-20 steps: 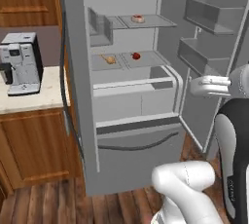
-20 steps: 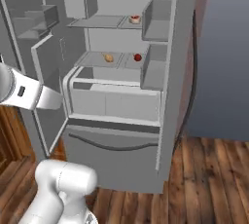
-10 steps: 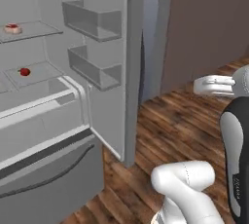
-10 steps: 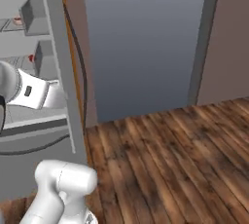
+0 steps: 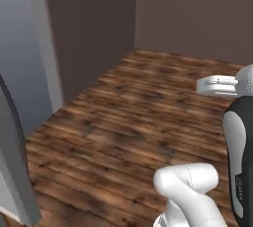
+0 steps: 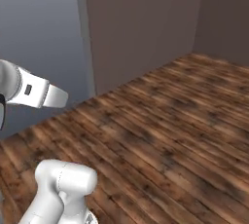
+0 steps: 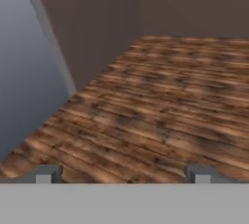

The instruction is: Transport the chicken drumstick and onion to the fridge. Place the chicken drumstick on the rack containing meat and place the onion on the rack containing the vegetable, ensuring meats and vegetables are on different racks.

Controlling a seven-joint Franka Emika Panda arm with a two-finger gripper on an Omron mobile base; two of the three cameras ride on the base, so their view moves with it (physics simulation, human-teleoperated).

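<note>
at the far left of the left base view a grey metallic slab (image 5: pixel 17 137), upright and slightly bowed, is seen at the picture's edge; whether it belongs to the fridge cannot be told. just beside it a blue-grey wall panel (image 5: pixel 22 48) is set, and further right a dark brown wall (image 5: pixel 94 23) meets a second brown wall at a corner. the wooden plank floor (image 5: pixel 128 122) is spread from that corner down to the robot's base. at the right edge the white arm (image 5: pixel 220 85) is held level above the floor.

in the right base view the arm (image 6: pixel 34 91) is seen at the left, in front of the blue-grey panel, with the plank floor (image 6: pixel 170 135) running to the right.

in the hand view the gripper (image 7: pixel 124 172) is pointed over bare planks, and its two grey fingertips (image 7: pixel 46 173) are set wide apart with nothing between them. the chicken drumstick and the onion cannot be located from these pictures, and neither is carried in the pincer.
</note>
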